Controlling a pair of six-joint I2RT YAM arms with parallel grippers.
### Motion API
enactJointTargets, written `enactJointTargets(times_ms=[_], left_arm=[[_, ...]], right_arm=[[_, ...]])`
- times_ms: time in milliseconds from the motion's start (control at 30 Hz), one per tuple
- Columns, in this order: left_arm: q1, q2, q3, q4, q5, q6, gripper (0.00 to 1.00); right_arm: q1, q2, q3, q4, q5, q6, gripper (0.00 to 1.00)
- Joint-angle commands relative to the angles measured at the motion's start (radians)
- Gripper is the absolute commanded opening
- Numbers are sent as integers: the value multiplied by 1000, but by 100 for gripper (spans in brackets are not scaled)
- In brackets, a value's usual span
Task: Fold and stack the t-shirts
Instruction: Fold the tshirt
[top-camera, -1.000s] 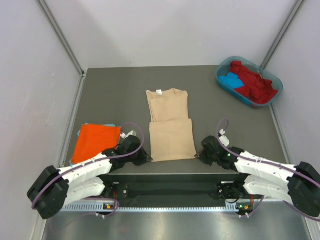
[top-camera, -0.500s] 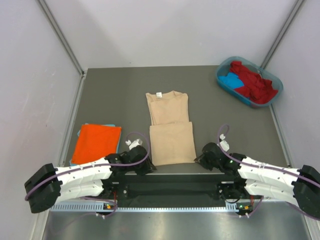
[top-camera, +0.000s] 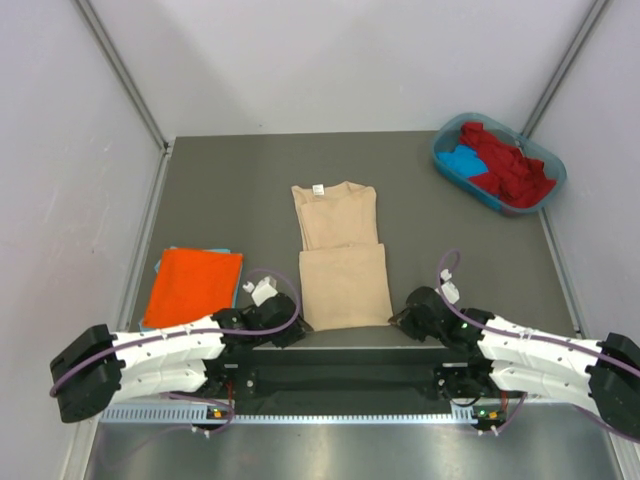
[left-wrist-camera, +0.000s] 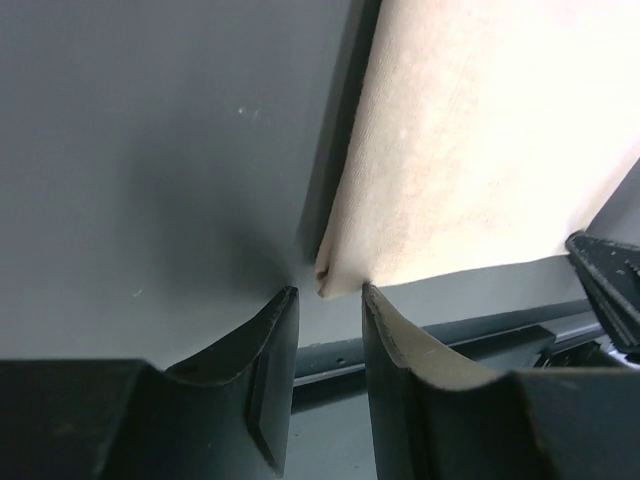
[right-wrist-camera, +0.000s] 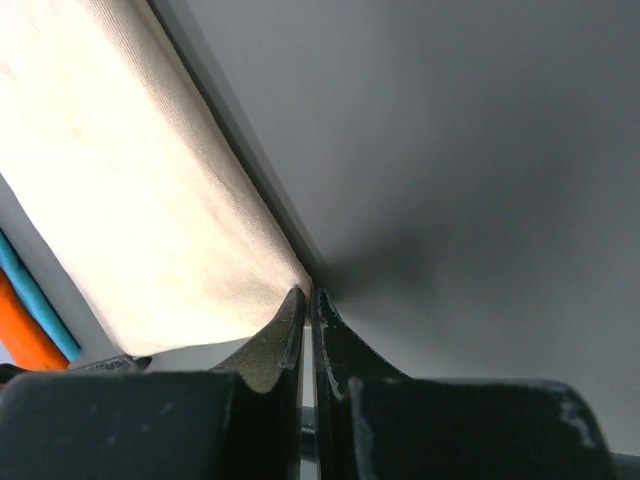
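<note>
While both lie low, end effectors (top-camera: 297, 325) (top-camera: 398, 318) flank t-shirt (top-camera: 343, 285).

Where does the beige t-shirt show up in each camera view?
Top external: the beige t-shirt lies in the middle of the picture.
Left wrist: the shirt fills the upper right, corner just beyond the left gripper.
Right wrist: the shirt fills the upper left, corner at the right gripper.
Shared landmark: the grey table under it.
</note>
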Motion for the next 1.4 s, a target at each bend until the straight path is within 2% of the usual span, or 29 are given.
enactJointTargets(times_ms=[0, 167, 400, 533, 567, 633, 800, 1067, 1233, 1367], left_arm=[[-1, -11, -38, -23, -69, -63, 37], [-1, 7, -49, -7, -81, -76, 35], [-1, 96, -31, 21, -76, -67, 27], [-1, 119, -31, 24, -75, -64, 17], [-1, 121, -29, 21, -73, -63, 8], [-1, 113, -17, 7, -72, -50, 0], [-27, 67, 52, -109, -86, -26, 0], [-161, 64, 166, -234, -144, -64, 0], [-164, 15, 106, -122, -150, -86, 0], [-164, -22, 129, -157, -188, -57, 0]], right_arm=[[20, 3, -28, -52, 4, -7, 0], [20, 11, -32, -38, -1, -10, 0], [20, 8, -33, -35, -1, -10, 0], [20, -1, -33, -46, 1, -8, 0], [21, -4, -32, -51, 2, -12, 0], [20, -18, -28, -69, 8, -16, 0], [27, -79, -10, -129, 11, -56, 0], [105, -151, 45, -227, 79, -41, 0], [129, -139, 77, -212, 146, -93, 0], [132, -132, 131, -239, 182, -142, 0]])
